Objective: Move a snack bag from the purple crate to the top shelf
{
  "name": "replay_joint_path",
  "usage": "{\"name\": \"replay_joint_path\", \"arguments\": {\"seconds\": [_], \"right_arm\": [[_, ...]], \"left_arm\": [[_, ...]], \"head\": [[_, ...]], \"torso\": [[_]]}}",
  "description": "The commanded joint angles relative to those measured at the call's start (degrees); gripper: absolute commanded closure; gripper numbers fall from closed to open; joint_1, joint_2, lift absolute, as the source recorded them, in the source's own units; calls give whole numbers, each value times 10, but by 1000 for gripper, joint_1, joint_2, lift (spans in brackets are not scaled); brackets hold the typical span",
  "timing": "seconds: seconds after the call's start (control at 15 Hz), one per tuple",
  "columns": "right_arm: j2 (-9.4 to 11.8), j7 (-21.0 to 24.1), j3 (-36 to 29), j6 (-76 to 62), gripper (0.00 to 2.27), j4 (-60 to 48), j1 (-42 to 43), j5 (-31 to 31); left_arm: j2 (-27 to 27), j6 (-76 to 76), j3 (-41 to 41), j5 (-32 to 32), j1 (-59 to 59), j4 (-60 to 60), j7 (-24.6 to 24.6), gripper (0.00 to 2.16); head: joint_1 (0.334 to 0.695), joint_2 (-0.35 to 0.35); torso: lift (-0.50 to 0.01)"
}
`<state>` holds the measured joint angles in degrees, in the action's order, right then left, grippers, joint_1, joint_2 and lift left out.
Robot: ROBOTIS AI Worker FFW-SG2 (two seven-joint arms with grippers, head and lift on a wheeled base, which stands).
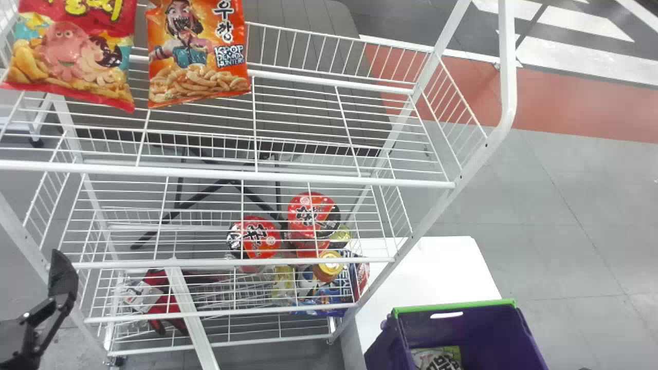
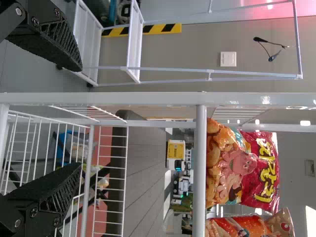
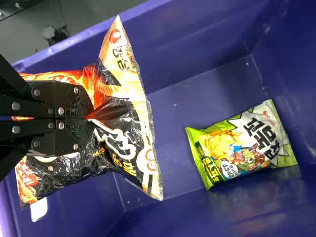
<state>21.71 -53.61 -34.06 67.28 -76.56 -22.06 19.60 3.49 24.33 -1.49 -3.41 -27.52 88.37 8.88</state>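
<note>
Black and orange, the snack bag (image 3: 121, 133) is pinched at the purple crate (image 1: 483, 329), which sits at five o'clock in the head view. The right gripper (image 3: 88, 118) has both fingers closed on it. Lower in the crate, a green snack bag (image 3: 242, 145) lies on the floor, apart from the held one. At eight o'clock, the left gripper (image 1: 62, 280) has its fingers spread wide. A red bag (image 1: 67, 56) and an orange bag (image 1: 198, 67) sit on the top shelf (image 1: 308, 178), between ten and eleven o'clock.
</note>
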Motion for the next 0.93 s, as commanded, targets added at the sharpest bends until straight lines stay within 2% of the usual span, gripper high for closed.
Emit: {"name": "replay_joint_path", "arguments": {"seconds": [0.0, 0.87], "right_arm": [[0, 0, 0, -3, 2159, 0, 0, -1], [-2, 7, 4, -17, 2159, 4, 0, -6]], "left_arm": [[-1, 3, 1, 0, -2, 1, 0, 147], [0, 8, 5, -1, -10, 7, 0, 147]], "head": [[695, -350], [695, -350]], "torso": [[-125], [-73]]}}
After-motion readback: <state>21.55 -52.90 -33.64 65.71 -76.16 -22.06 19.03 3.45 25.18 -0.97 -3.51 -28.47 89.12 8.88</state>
